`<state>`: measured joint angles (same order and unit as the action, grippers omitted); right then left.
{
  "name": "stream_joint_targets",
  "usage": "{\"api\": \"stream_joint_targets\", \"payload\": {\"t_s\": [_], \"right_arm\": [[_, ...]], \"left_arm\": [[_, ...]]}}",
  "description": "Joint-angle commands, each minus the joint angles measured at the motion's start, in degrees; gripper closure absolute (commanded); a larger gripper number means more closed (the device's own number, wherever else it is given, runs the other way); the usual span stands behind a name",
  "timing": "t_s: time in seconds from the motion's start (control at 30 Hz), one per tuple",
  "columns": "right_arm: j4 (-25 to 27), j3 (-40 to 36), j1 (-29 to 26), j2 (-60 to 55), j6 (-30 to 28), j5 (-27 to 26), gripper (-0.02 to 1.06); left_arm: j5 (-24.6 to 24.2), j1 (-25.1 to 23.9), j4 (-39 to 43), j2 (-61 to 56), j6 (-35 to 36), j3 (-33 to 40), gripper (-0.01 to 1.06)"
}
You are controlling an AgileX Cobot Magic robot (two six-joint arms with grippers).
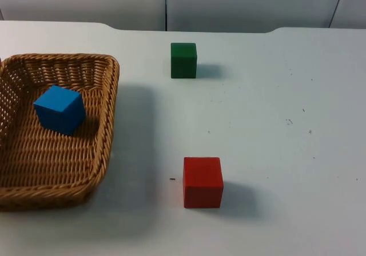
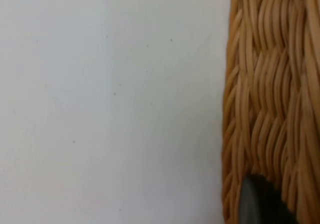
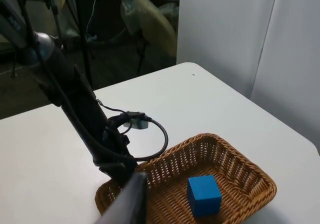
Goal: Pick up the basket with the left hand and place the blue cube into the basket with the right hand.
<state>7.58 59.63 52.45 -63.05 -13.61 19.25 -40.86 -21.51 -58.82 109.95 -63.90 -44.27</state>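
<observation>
basket [image 1: 86, 170]: table's left side, its rim in left gripper [image 2: 260, 204], fingers' state cannot tell | blue cube [image 1: 59, 109]: inside basket | right gripper [image 3: 131, 200]: raised, facing basket, fingers' state cannot tell

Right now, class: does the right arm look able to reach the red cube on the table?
Probably yes. The red cube stands alone on the white table, apart from the green cube and the basket, so nothing blocks a descent from above.
</observation>
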Motion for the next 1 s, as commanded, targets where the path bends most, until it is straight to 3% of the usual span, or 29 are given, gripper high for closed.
{"api": "stream_joint_targets", "payload": {"t_s": [0.0,0.2,0.33,0.4,0.53,0.57,0.67,0.77,0.97], "right_arm": [[0.18,-0.34,0.15,0.37,0.13,0.25,-0.01],[0.18,-0.34,0.15,0.37,0.13,0.55,-0.01],[0.18,-0.34,0.15,0.37,0.13,0.96,-0.01],[0.18,-0.34,0.15,0.37,0.13,1.11,-0.01],[0.18,-0.34,0.15,0.37,0.13,1.57,-0.01],[0.18,-0.34,0.15,0.37,0.13,1.57,-0.01],[0.18,-0.34,0.15,0.37,0.13,1.92,-0.01],[0.18,-0.34,0.15,0.37,0.13,2.07,-0.01],[0.18,-0.34,0.15,0.37,0.13,2.68,-0.01]], "left_arm": [[1.72,-0.06,-1.00,0.12,-0.05,-0.28,1.05],[3.34,-0.06,-1.00,0.12,-0.17,-0.28,1.03],[3.53,-0.06,-1.00,0.12,-0.43,-0.28,0.86],[3.53,-0.06,-1.00,0.12,-0.43,-0.28,0.83],[3.53,-0.06,-0.89,-0.25,-0.43,-0.28,0.54],[3.53,-0.06,-0.89,-0.25,-0.43,-0.28,0.54],[2.15,-0.06,-1.10,-0.37,-0.43,-0.28,0.31],[0.92,-0.06,-1.10,-0.37,-0.43,-0.35,0.23],[0.08,-0.06,-2.34,-0.65,0.28,-0.35,0.23]]}}
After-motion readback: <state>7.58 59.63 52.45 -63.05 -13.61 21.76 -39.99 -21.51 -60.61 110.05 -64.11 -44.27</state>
